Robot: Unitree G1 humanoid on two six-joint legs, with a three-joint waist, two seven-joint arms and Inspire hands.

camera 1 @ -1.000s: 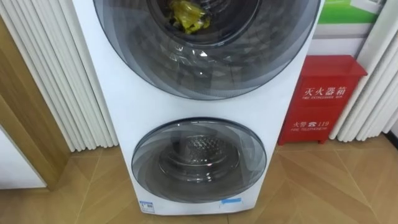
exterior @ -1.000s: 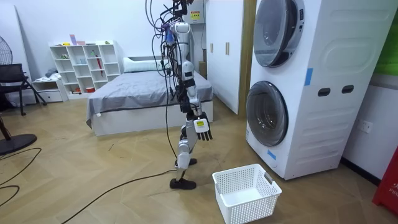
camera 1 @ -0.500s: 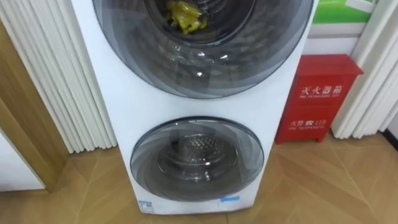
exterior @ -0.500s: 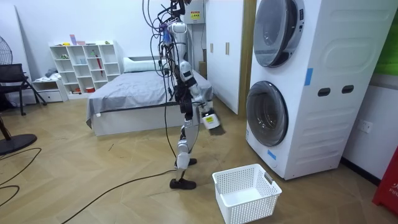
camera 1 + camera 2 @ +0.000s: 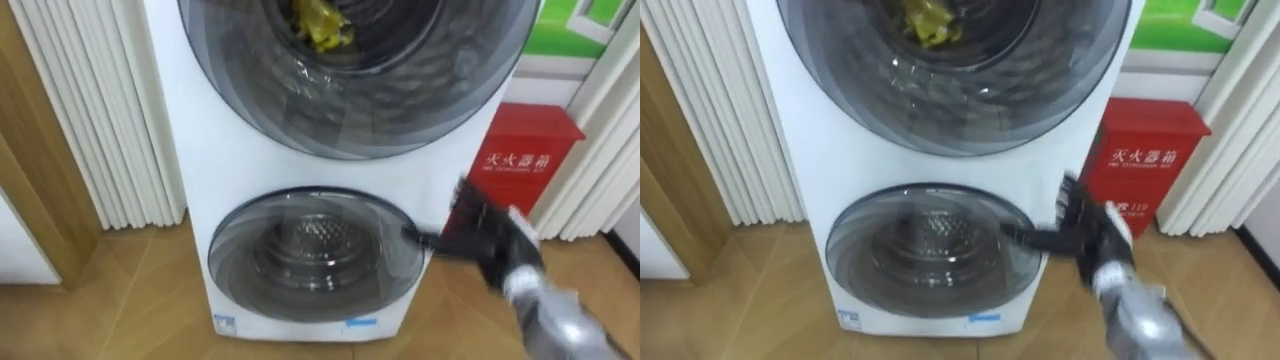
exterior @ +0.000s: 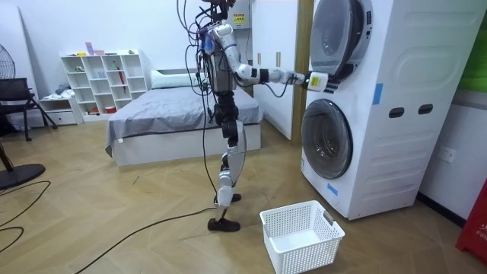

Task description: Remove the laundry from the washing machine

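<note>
Stacked washing machine point(image 5: 200, 150), upper round door ajar, lower one closed. Yellow clothes point(image 5: 322, 25) sit inside the upper drum, at 12 o'clock in the eye views, behind the glass. Lower door point(image 5: 310, 255) shows bare metal drum. Right hand point(image 5: 490, 235) is at the lower door's 3 o'clock edge; it's open. White basket point(image 6: 297, 259) is on the floor by the machine, its bare bottom showing.

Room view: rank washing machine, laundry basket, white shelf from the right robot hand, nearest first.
1. Washing machine: right robot hand at its front.
2. Laundry basket: floor, below.
3. White shelf: far wall, room view's left.
</note>
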